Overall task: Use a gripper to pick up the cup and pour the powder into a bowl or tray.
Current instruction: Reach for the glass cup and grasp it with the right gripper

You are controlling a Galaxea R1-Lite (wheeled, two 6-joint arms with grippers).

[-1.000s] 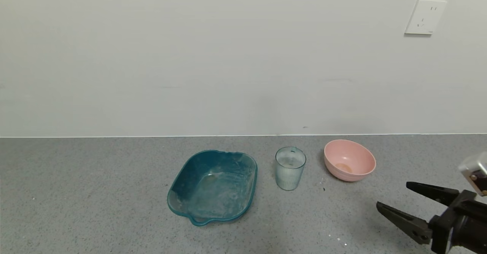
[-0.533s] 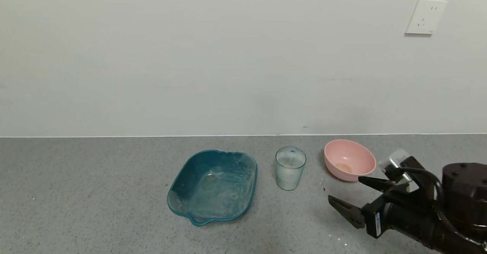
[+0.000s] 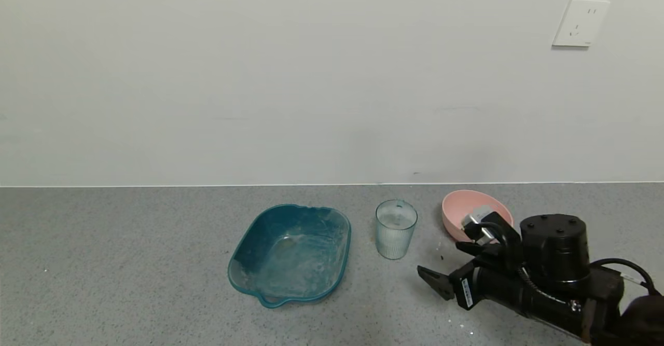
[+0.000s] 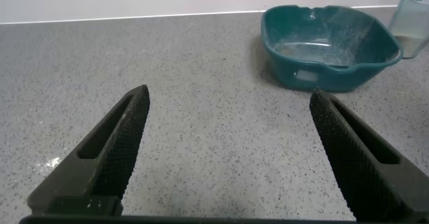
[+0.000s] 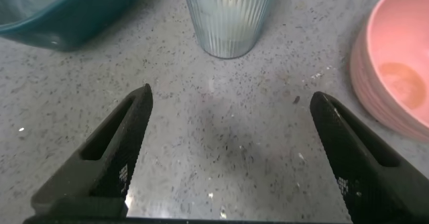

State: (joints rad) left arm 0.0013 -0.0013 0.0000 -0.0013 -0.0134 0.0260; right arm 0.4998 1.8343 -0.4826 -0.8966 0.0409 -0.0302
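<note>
Approach underway: right gripper (image 3: 450,268) had swung in toward the cup (image 3: 396,229) within the last second, now near its right front, so the grasp looked imminent. Jaws spread wide, empty, touching nothing. Cup stood upright between teal tray (image 3: 290,252) and pink bowl (image 3: 456,212). Left gripper (image 4: 228,150) parked well left of cup, wide open, empty.

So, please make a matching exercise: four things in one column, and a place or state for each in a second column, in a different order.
Things:
1. cup
2. bowl
3. tray
4. right gripper

Places or states:
A. teal, left of the cup
B. open, near the cup, touching nothing
C. upright, between tray and bowl
D. pink, partly behind the right gripper

Pairs: 1-C, 2-D, 3-A, 4-B
</note>
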